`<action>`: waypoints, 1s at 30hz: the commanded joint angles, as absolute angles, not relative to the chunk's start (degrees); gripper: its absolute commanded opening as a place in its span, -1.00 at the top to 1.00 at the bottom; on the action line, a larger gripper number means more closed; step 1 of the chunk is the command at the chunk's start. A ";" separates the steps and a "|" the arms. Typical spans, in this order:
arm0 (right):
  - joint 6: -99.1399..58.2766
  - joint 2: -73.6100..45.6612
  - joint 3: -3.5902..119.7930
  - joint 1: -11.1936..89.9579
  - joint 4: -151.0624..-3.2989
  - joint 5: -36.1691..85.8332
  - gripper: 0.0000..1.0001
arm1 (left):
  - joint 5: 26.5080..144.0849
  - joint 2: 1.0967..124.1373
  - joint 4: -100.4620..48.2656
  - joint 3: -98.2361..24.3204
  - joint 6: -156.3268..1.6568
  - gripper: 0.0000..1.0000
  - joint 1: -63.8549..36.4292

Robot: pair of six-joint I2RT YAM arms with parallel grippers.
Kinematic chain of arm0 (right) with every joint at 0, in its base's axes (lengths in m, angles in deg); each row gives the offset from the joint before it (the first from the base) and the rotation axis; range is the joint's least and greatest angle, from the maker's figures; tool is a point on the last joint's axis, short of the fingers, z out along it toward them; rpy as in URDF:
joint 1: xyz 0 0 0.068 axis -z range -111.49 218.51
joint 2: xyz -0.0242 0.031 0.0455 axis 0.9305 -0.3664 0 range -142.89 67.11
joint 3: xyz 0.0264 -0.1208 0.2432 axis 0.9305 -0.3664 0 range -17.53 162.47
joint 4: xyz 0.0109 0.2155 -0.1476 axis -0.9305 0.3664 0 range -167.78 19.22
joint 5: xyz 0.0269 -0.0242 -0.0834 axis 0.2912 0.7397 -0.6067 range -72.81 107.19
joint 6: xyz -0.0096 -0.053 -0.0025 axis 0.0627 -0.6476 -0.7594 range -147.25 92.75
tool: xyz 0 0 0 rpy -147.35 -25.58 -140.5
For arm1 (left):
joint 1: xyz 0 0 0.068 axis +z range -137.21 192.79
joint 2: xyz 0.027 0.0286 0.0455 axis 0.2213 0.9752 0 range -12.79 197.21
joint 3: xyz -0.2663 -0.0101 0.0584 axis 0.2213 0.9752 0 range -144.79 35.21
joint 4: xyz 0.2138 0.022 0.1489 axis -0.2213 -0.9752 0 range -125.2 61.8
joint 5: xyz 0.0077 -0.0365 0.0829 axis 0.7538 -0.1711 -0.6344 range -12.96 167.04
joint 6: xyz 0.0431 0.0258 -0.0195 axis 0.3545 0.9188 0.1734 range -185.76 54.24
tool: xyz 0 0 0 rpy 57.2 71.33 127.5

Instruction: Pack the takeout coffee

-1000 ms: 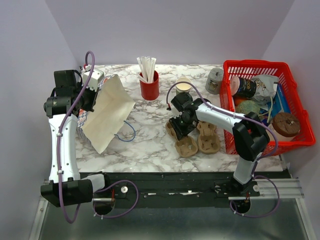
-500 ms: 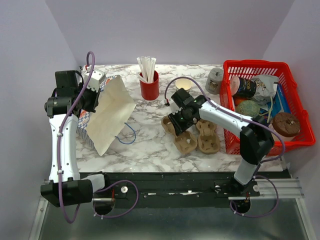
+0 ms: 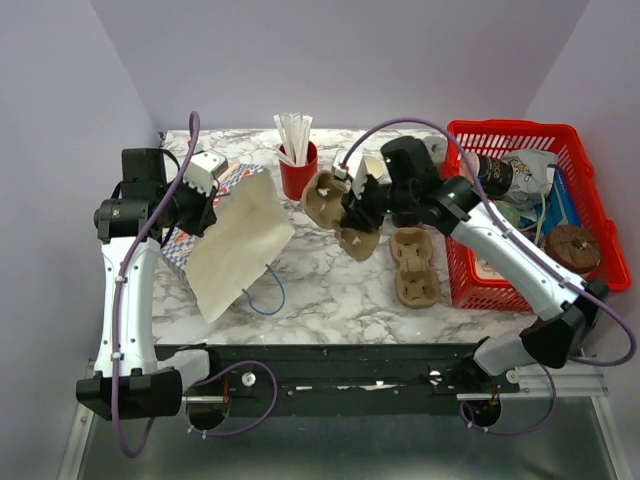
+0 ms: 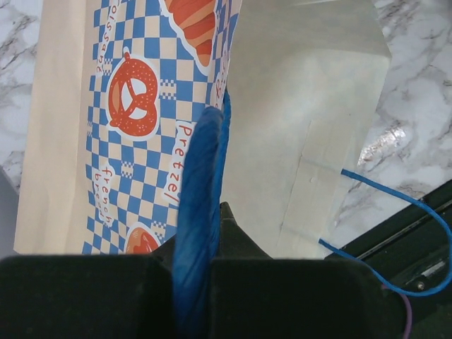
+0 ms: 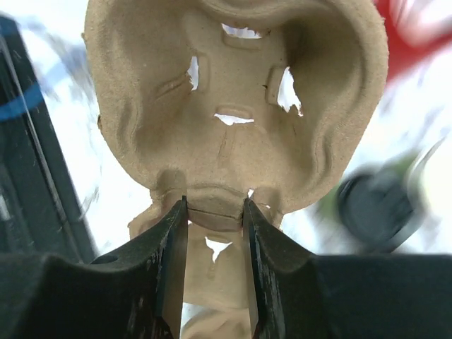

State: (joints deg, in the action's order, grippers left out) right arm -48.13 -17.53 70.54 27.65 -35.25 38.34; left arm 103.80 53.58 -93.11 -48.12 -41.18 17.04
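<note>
My right gripper [image 3: 352,207] [image 5: 215,208] is shut on the middle bridge of a brown pulp cup tray [image 3: 327,198] [image 5: 233,92], held tilted in the air above the marble table. My left gripper [image 3: 212,197] [image 4: 201,244] is shut on the blue handle [image 4: 203,169] of a cream paper bag [image 3: 237,245] [image 4: 311,106], which hangs open-side toward the middle. The takeout coffee cup is hidden behind my right arm in the top view. A blurred dark round shape [image 5: 373,205] shows at the right of the right wrist view; I cannot tell what it is.
A second pulp tray [image 3: 415,265] lies on the table by the red basket [image 3: 520,128] full of items. A red cup of white straws [image 3: 297,172] stands at the back centre. The bag's other blue handle [image 3: 266,291] dangles near the table.
My right gripper has closed on the tray, lifted it off the table and carried it back and left. The left arm has swung the bag slightly toward the middle.
</note>
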 commanded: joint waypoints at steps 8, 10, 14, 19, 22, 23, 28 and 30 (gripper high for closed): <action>-76.35 -13.93 83.36 20.11 -48.43 66.23 0.99 | 110.52 53.22 -97.28 -51.62 -43.43 1.00 11.31; -84.35 -13.32 82.06 17.54 -46.32 67.28 0.99 | 110.61 54.09 -97.81 -52.94 -43.52 1.00 10.77; -92.10 -11.99 78.18 14.02 -50.70 69.22 0.99 | 111.05 55.76 -100.00 -58.11 -44.22 1.00 9.71; -102.12 -14.80 81.08 12.70 -47.02 71.68 0.99 | 111.84 56.47 -102.20 -60.94 -44.31 1.00 8.92; -104.50 -15.86 82.04 11.56 -46.23 71.95 0.99 | 111.93 55.77 -102.47 -60.24 -44.05 1.00 8.57; -105.29 -16.21 82.31 11.03 -46.05 72.03 0.99 | 112.01 55.59 -102.30 -59.45 -44.13 1.00 8.31; -110.21 -19.28 85.12 9.89 -41.94 72.38 0.99 | 113.33 54.54 -101.33 -57.25 -44.66 1.00 7.43; -109.61 -21.57 86.00 9.80 -40.60 72.30 0.99 | 113.33 54.54 -101.15 -57.34 -44.75 1.00 6.99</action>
